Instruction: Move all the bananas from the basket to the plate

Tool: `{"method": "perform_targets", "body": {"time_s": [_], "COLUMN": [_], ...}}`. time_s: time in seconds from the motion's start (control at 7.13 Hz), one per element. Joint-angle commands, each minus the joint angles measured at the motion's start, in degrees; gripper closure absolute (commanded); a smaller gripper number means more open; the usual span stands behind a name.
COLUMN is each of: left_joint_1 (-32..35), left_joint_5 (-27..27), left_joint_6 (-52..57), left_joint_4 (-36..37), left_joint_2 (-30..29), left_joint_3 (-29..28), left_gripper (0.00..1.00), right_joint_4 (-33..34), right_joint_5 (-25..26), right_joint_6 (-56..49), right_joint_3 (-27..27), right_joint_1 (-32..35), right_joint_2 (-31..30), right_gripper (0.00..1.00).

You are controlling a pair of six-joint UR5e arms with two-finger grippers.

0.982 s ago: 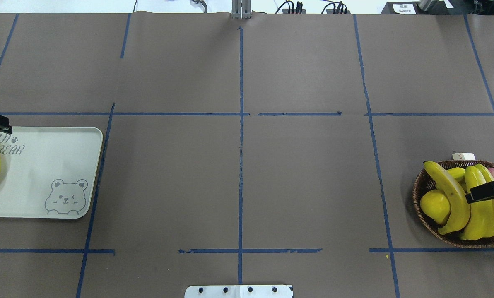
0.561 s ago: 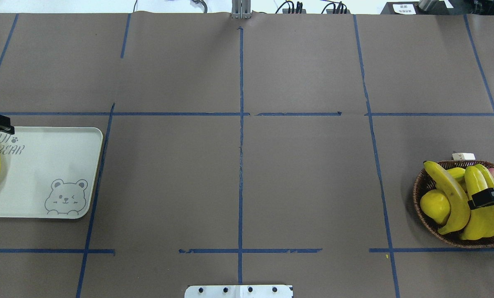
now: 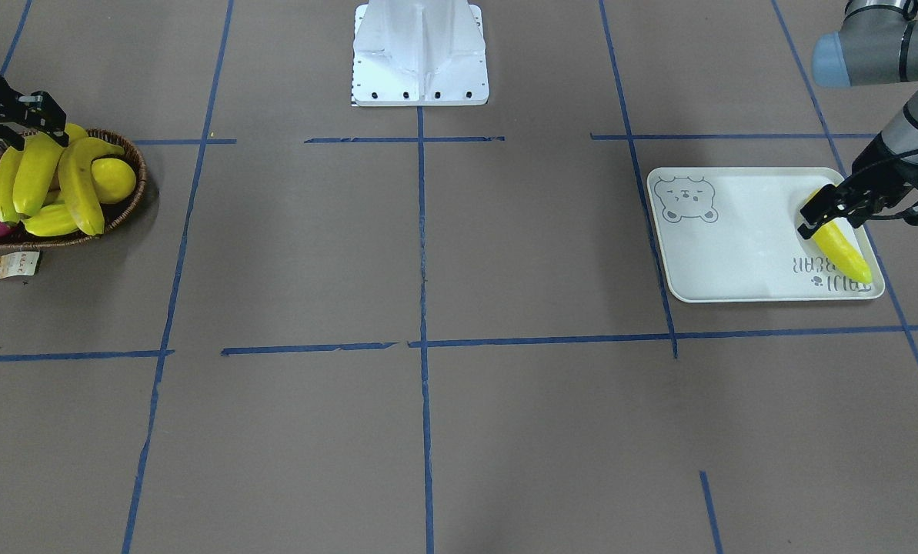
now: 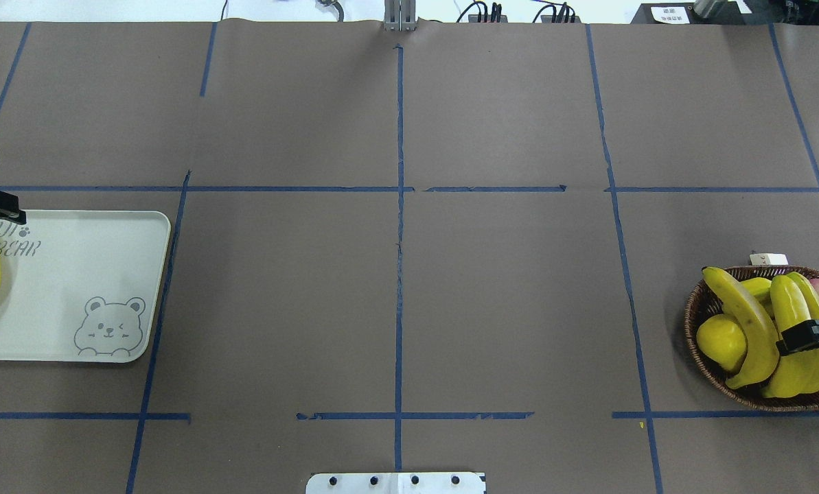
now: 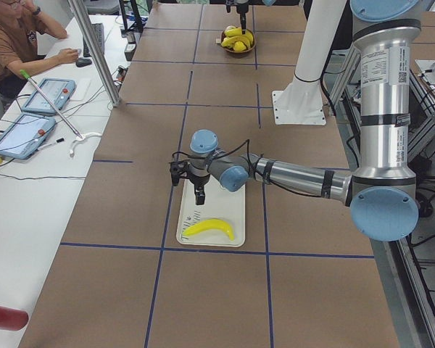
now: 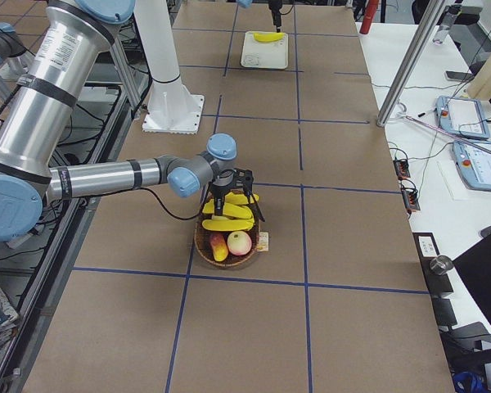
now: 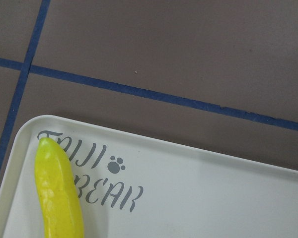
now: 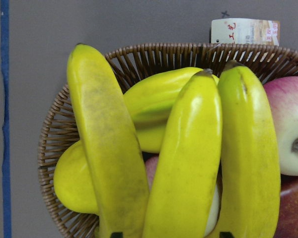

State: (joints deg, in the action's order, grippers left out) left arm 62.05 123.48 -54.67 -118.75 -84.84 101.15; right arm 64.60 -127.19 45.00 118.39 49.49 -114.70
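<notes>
Bananas (image 4: 752,322): four lie in basket (image 4: 697,357) at 3 o'clock. Right tool (image 8: 169,234) straddles one, unclosed, for pickup. Left tool (image 3: 832,209) hangs open, empty, above plate (image 3: 736,231) and delivered banana (image 3: 843,250).

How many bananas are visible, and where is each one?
5. One banana lies on the plate. Four lie in the basket: the browner one, the middle one, the outer one, the one lying behind them. Others may be hidden.
</notes>
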Motion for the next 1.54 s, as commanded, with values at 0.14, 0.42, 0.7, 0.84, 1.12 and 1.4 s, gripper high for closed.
{"method": "perform_targets", "body": {"time_s": [0.14,0.42,0.7,0.84,1.12,1.4], "left_joint_1": [0.0,0.0,0.0,0.0,0.0,0.0], "left_joint_5": [0.01,0.01,0.01,0.01,0.1,0.1], "left_joint_6": [0.0,0.0,0.0,0.0,0.0,0.0], "left_joint_4": [0.01,0.01,0.1,0.1,0.27,0.54], "left_joint_2": [0.03,-0.06,-0.15,-0.15,-0.15,-0.15], "left_joint_3": [0.02,0.02,0.02,0.1,0.63,0.81], "left_gripper": [0.01,0.01,0.01,0.01,0.01,0.01], "right_joint_4": [0.0,0.0,-0.09,-0.09,0.0,0.52], "right_joint_5": [0.18,0.19,0.1,-0.34,-3.83,-6.3], "right_joint_6": [-0.09,-0.17,-0.61,-0.79,-0.88,-2.97], "right_joint_3": [-0.61,-0.79,-0.18,0.43,2.98,5.7], "right_joint_1": [-0.89,-0.8,-0.28,0.16,3.14,6.82], "right_joint_2": [0.01,-0.08,-0.17,-0.43,-1.92,-3.33], "right_gripper": [0.35,0.8,0.98,1.0,1.0,1.0]}}
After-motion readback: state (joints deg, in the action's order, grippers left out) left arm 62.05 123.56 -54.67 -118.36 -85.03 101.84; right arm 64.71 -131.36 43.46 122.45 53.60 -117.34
